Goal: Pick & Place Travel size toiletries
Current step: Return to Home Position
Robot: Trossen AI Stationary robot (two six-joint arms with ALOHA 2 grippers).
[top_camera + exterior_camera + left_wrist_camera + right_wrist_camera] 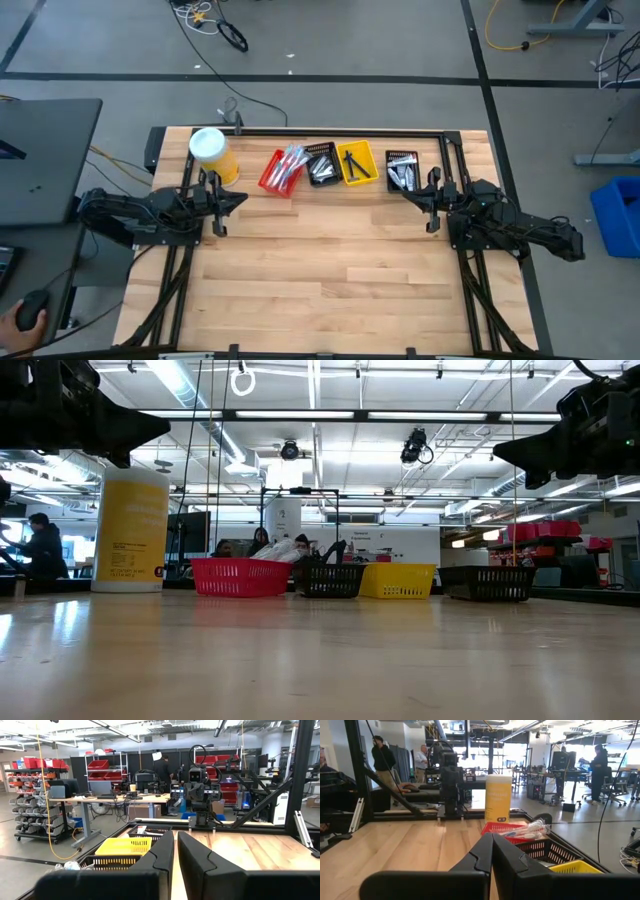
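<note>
Hovering above the desk, your left gripper and right gripper show clenched, empty jaws; travel size toiletries lie in the bins along its far edge.

toothbrushes heaped in red bin | pale toiletries lying in right black bin

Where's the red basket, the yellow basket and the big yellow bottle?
red bin [240, 578], low view, front wall.
yellow bin [398, 582], low view, front wall.
yellow canister [130, 532], low view, middle of body.
</note>
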